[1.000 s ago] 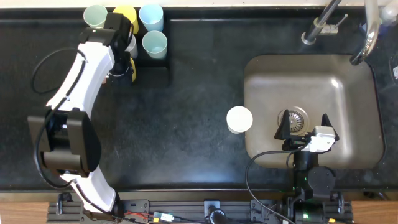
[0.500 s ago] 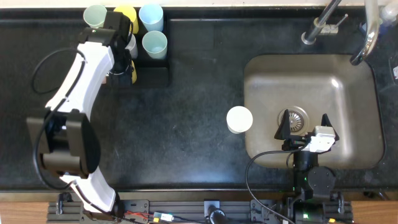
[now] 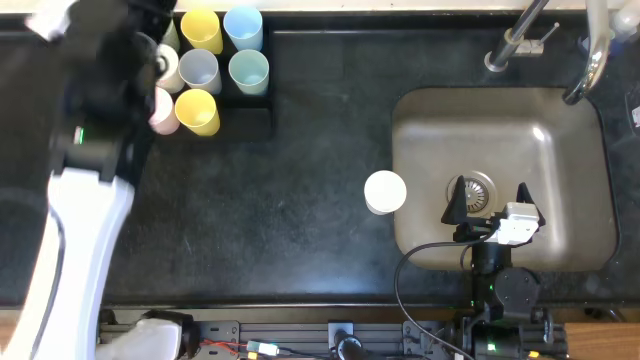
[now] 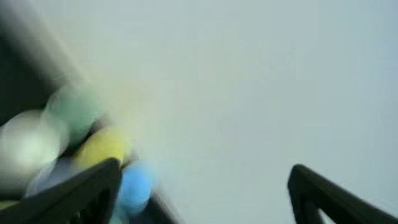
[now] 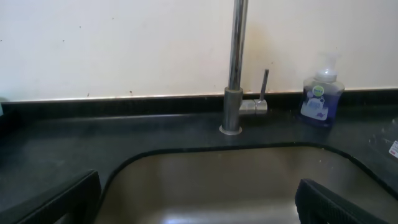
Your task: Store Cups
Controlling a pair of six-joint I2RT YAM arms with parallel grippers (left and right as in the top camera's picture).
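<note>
Several cups stand in a black rack (image 3: 250, 122) at the counter's back left: yellow (image 3: 201, 30), light blue (image 3: 243, 27), grey-blue (image 3: 198, 70), teal (image 3: 248, 70) and a second yellow one (image 3: 197, 111). A pink cup (image 3: 163, 110) and a cream cup (image 3: 167, 68) show at the rack's left side, partly behind my raised left arm (image 3: 100, 110). A lone white cup (image 3: 385, 192) sits on the counter beside the sink. My left gripper (image 4: 205, 193) is open and holds nothing, with blurred cups (image 4: 102, 146) off to one side. My right gripper (image 3: 488, 200) hangs open over the sink.
The steel sink (image 3: 560, 130) takes up the right side, with a faucet (image 5: 235, 62) and a soap bottle (image 5: 320, 99) behind it. Dark counter (image 3: 300, 230) lies between the rack and the sink.
My left arm has risen and pulled back from the rack, uncovering the grey-blue, pink and cream cups. The right arm has not moved.
</note>
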